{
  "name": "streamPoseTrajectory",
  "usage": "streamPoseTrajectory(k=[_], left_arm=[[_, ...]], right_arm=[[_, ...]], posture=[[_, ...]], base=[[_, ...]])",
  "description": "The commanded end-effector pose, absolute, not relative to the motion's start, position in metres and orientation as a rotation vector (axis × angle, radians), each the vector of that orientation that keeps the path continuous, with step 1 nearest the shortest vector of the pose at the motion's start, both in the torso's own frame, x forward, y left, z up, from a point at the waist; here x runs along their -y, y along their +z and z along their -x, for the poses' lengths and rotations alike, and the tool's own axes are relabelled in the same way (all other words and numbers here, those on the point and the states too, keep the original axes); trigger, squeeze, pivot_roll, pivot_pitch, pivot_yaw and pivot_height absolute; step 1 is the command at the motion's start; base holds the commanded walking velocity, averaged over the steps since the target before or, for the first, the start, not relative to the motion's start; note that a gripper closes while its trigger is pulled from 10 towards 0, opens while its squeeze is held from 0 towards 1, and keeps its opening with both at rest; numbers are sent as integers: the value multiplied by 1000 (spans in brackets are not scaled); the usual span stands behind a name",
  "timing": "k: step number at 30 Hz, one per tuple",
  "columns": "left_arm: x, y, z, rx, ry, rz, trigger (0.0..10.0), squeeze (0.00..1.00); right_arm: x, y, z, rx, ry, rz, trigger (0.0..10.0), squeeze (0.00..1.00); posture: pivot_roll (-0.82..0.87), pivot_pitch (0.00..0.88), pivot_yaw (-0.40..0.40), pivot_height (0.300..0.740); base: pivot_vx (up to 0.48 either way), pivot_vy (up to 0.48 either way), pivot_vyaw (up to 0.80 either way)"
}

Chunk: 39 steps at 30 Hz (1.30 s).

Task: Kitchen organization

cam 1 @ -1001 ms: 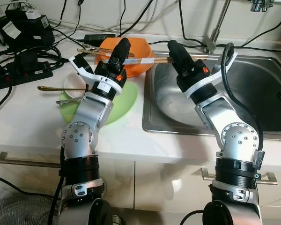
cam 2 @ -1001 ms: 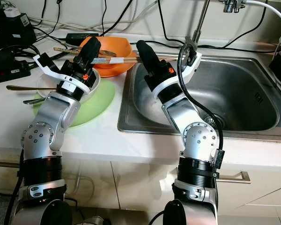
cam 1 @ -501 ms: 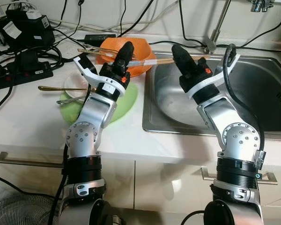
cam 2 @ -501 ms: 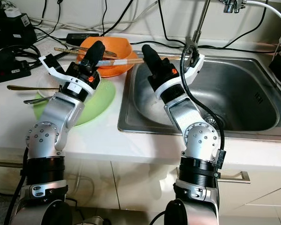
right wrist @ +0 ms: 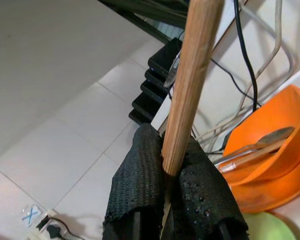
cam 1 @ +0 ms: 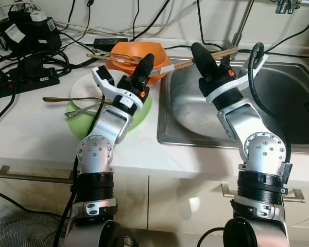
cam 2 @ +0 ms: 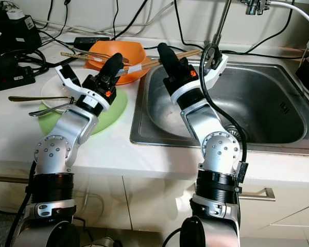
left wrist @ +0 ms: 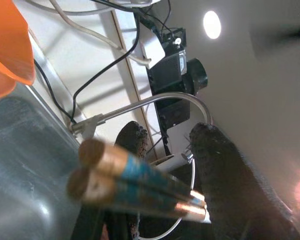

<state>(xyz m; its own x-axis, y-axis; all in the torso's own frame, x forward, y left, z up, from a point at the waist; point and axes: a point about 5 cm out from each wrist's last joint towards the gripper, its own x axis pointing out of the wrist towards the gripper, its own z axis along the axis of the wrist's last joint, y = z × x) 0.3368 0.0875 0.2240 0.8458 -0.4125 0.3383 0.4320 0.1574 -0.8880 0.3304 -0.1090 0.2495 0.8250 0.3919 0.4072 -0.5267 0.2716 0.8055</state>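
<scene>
A pair of wooden chopsticks (cam 1: pixel 181 63) with a blue-and-white band hangs in the air, slanting from the orange bowl's (cam 1: pixel 124 49) rim up toward the sink's back edge. My left gripper (cam 1: pixel 146 64) is open around the banded end, which sits between its fingers (left wrist: pixel 221 161) as the chopsticks (left wrist: pixel 135 182). My right gripper (cam 1: pixel 199 52) is shut on the chopsticks (right wrist: pixel 190 85) further along, above the sink's left side, its fingers (right wrist: pixel 140 181) pinching the wood.
More utensils (cam 1: pixel 113 56) lie in the orange bowl. A white plate (cam 1: pixel 85 87) on a green plate (cam 1: pixel 80 124) carries a gold spoon (cam 1: pixel 62 99) and a silver one (cam 1: pixel 81 110). The steel sink (cam 1: pixel 291 105) and faucet (cam 1: pixel 242 23) are at right; power strips and cables (cam 1: pixel 26 56) at back left.
Both grippers have moved only slightly, and the far end of the chopsticks has tilted up. The left arm has shifted right, uncovering the white plate.
</scene>
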Motion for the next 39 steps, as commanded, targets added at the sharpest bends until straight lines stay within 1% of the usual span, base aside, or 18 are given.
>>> streamPoseTrajectory(k=[1, 8, 15, 22, 25, 26, 30, 32, 35, 37, 39], left_arm=[[-78, 225, -336, -4, -619, 1274, 10000, 1000], [-83, 230, -338, 18, -616, 1226, 10000, 1000], [-88, 247, -331, 83, -660, 1068, 10000, 1000], [-91, 246, -326, 85, -670, 1027, 10000, 1000], [-90, 247, -324, 93, -676, 985, 10000, 1000], [-89, 249, -322, 104, -681, 943, 10000, 1000], [-81, 260, -314, 157, -740, 754, 10000, 1000], [-78, 263, -311, 172, -758, 695, 10000, 1000], [-75, 263, -308, 179, -765, 629, 10000, 1000], [-75, 262, -308, 180, -763, 618, 10000, 1000], [-75, 255, -308, 167, -752, 524, 10000, 1000]], right_arm=[[111, 255, -332, 156, 605, -1126, 0, 0], [113, 255, -335, 167, 565, -1118, 0, 0], [123, 254, -343, 194, 456, -1103, 0, 0], [133, 252, -348, 215, 379, -1094, 0, 0], [139, 252, -350, 226, 346, -1079, 0, 0], [143, 252, -352, 234, 318, -1059, 0, 0], [177, 248, -359, 271, 101, -832, 0, 0], [190, 245, -361, 269, 33, -752, 0, 0], [210, 230, -364, 204, -81, -641, 0, 0], [214, 226, -365, 188, -102, -622, 0, 0], [225, 209, -367, 100, -136, -504, 0, 0]], posture=[[34, 14, 19, 740], [35, 13, 18, 740], [40, 9, 20, 740], [45, 13, 15, 740], [45, 12, 14, 740], [45, 9, 12, 740], [49, 4, 10, 740], [50, 2, 10, 740], [51, 1, 12, 740], [52, 1, 12, 740], [54, 1, 16, 740]], base=[[0, 0, 0], [0, 0, 0], [0, 0, 0], [0, 0, 0], [0, 0, 0], [0, 0, 0], [0, 0, 0], [0, 0, 0], [0, 0, 0], [0, 0, 0], [0, 0, 0]])
